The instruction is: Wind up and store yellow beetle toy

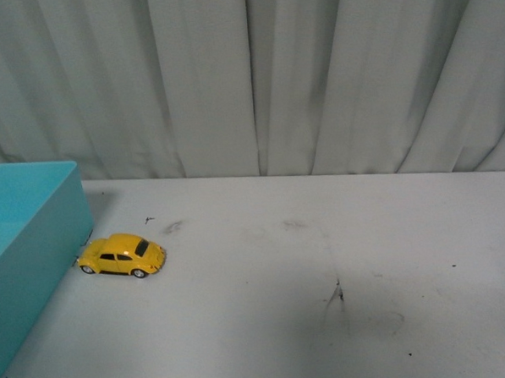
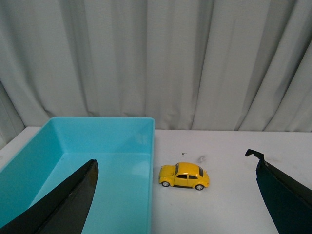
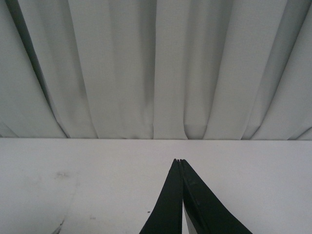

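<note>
The yellow beetle toy stands on its wheels on the white table, close beside the turquoise box. In the left wrist view the yellow beetle toy sits just past the box's wall, ahead of my left gripper, whose black fingers are spread wide apart and hold nothing. My right gripper is shut, fingertips pressed together with nothing between them, over bare table away from the toy. Neither arm shows in the front view.
The turquoise box has nothing inside that I can see. A grey curtain hangs along the table's far edge. Dark scuff marks dot the white tabletop.
</note>
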`<state>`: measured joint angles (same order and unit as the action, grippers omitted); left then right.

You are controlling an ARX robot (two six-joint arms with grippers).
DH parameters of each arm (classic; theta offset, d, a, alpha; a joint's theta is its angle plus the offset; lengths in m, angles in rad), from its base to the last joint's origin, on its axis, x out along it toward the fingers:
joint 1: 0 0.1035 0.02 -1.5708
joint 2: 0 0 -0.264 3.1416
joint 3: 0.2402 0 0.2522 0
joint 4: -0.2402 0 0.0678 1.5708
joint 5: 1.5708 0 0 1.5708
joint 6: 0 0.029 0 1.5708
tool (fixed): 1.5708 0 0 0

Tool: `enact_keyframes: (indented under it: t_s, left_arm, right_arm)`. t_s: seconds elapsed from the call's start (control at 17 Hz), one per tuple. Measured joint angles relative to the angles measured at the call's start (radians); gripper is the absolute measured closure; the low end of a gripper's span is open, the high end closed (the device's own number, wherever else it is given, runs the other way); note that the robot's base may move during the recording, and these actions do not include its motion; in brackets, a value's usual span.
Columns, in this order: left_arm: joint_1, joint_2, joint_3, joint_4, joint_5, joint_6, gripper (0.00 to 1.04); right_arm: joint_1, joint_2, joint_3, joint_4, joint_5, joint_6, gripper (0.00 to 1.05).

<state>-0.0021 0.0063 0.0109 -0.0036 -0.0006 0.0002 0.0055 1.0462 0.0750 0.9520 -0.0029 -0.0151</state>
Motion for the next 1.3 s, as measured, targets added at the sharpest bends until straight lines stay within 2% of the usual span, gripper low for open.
enact_keyframes:
  t_s: [0.47,0.94,1.3]
  left_arm:
    - [0.000,0.000,0.000,0.000,0.000,0.000,0.07]
    - [0.000,0.000,0.000,0.000,0.000,0.000,0.07]
    - [0.000,0.000,0.000,0.000,0.000,0.000,0.07]
  right_arm:
    - [0.000,-0.135,-0.028,-0.097,0.000,0.000,1.03]
    - [0.000,-0.524,-0.064,-0.438,0.001,0.000,1.03]
    - [0.000,-0.731,-0.064,-0.636,0.001,0.000,1.03]
